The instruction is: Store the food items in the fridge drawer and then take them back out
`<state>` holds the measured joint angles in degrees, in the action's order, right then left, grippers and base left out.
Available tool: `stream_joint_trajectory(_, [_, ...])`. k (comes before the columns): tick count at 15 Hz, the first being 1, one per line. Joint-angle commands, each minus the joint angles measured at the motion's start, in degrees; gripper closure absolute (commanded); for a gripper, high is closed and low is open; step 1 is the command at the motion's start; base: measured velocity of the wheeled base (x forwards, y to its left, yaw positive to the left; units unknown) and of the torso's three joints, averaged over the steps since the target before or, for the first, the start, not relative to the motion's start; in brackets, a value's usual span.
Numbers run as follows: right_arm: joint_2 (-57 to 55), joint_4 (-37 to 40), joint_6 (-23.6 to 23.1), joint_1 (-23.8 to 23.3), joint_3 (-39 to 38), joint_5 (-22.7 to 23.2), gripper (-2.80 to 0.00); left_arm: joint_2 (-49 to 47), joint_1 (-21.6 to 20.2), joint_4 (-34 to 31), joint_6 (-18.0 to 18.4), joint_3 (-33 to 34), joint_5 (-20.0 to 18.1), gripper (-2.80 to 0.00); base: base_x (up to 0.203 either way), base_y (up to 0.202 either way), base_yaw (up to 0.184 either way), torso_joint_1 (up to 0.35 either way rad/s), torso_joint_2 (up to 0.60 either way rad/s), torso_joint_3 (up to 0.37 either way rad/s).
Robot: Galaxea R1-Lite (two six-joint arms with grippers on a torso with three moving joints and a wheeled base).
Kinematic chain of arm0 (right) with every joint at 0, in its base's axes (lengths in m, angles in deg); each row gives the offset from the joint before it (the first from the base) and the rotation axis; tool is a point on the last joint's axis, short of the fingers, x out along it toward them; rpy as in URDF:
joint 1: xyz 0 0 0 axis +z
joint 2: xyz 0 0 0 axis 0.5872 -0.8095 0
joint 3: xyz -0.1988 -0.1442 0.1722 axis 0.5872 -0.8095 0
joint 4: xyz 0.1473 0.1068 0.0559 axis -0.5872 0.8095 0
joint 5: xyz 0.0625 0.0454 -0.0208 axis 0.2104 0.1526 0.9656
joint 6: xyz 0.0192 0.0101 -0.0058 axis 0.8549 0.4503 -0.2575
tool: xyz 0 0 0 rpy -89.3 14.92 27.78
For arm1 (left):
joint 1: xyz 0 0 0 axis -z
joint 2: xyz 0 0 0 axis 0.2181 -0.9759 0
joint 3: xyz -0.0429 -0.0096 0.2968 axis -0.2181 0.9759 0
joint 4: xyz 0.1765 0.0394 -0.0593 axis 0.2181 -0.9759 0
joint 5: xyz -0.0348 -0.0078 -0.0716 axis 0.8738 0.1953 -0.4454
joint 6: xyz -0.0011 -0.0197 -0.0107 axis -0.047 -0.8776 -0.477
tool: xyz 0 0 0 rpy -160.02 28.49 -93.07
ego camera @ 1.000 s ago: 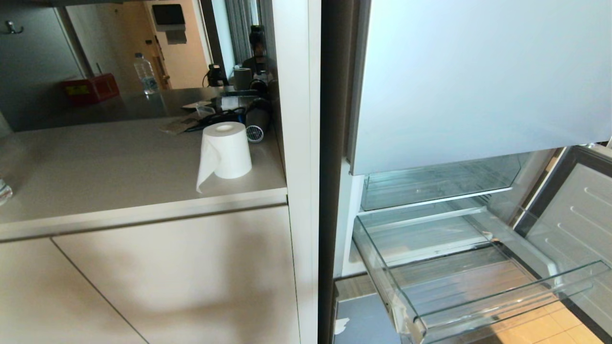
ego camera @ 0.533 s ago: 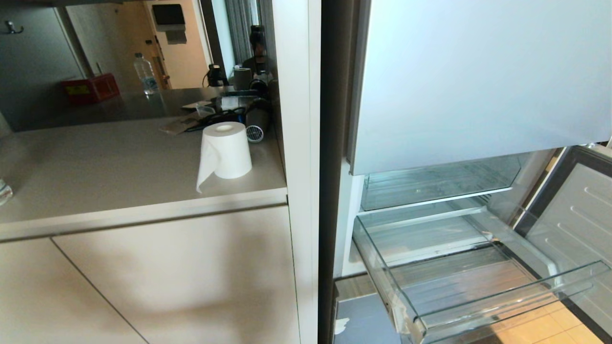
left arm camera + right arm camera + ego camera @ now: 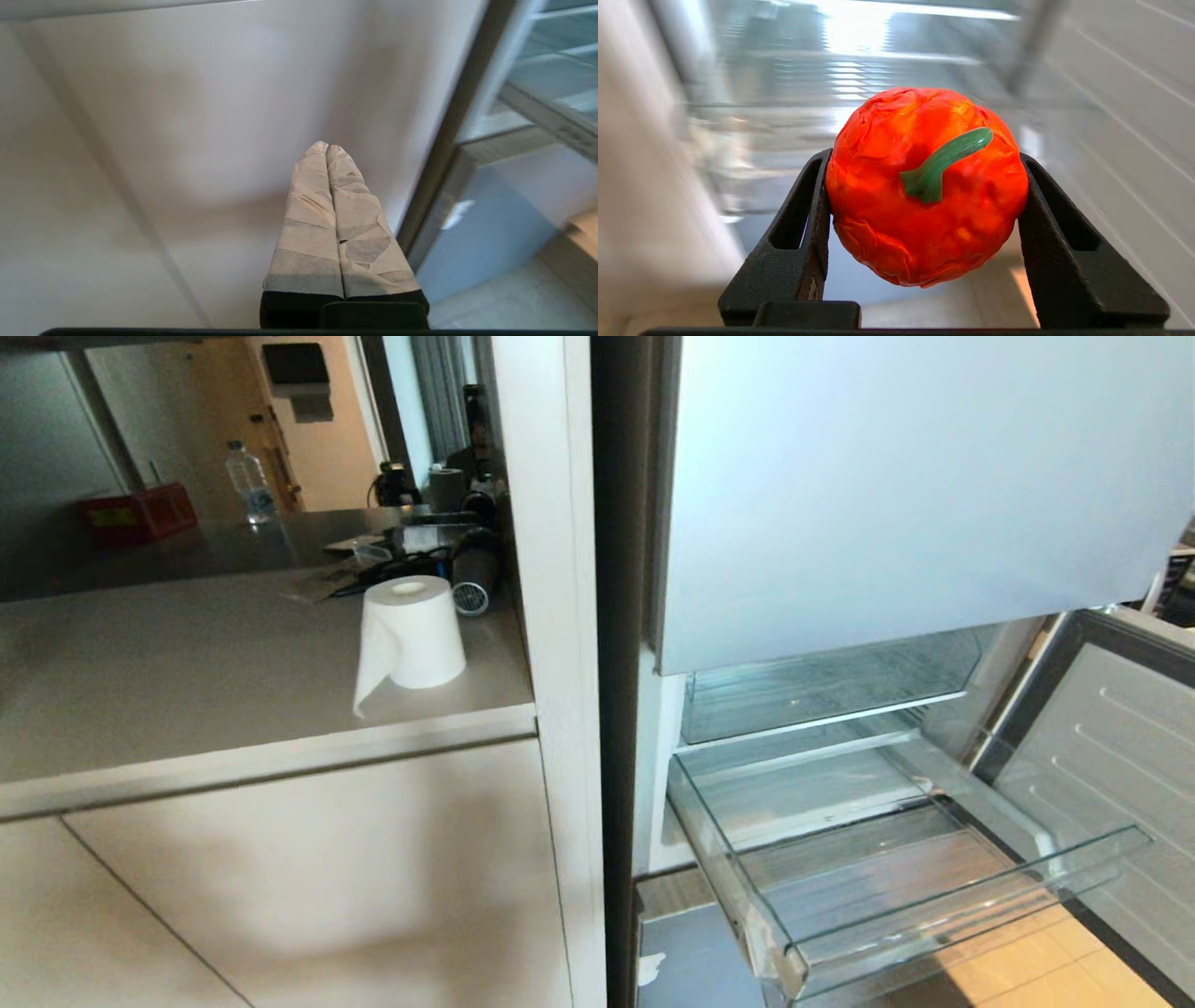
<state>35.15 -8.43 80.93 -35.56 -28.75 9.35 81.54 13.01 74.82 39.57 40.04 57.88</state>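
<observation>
Tomato [image 3: 927,186], red and wrinkled with a green stem, sits clamped between the two black fingers of the right tool [image 3: 924,182], held in the air in front of the open fridge. Beyond it, the clear fridge drawer [image 3: 934,915] stands pulled out and bare. Left tool [image 3: 328,150] hangs by the pale cabinet front [image 3: 140,140], its taped fingers pressed together. Paper roll [image 3: 411,633] stands on the desk [image 3: 187,691].

red tomato [image 3: 924,186], green stem [image 3: 945,161], white paper roll [image 3: 411,633]
</observation>
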Motion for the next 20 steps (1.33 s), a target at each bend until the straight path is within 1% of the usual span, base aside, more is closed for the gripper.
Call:
stream_joint_trajectory(1, [-0.11, 0.0, -0.08, 0.11, -0.09, 0.04, 0.0, 0.02, -0.06, 0.01, 0.07, 0.0, 0.01, 0.0, 0.001, 0.003, -0.167, 0.012, 0.01, 0.002])
stream_joint_trajectory(15, [-0.11, 0.0, 0.28, 0.04, 0.0, 0.04, 0.0, 0.02, -0.06, 0.01, 0.0, 0.0, 0.01, 0.0, -0.001, 0.007, -0.176, 0.003, 0.0, 0.002])
stream_joint_trajectory(17, [-0.11, -0.07, 0.32, 0.05, 0.0, 0.11, 0.0, -0.03, -0.02, 0.01, 0.01, 0.0, 0.01, 0.0, -0.003, 0.003, -0.123, 0.001, 0.0, 0.002])
stream_joint_trajectory(20, [-0.11, 0.09, 0.1, 0.12, -0.09, 0.04, 0.0, 0.02, -0.06, 0.01, 0.01, 0.0, 0.01, 0.0, 0.001, 0.001, -0.019, 0.001, 0.0, 0.001])
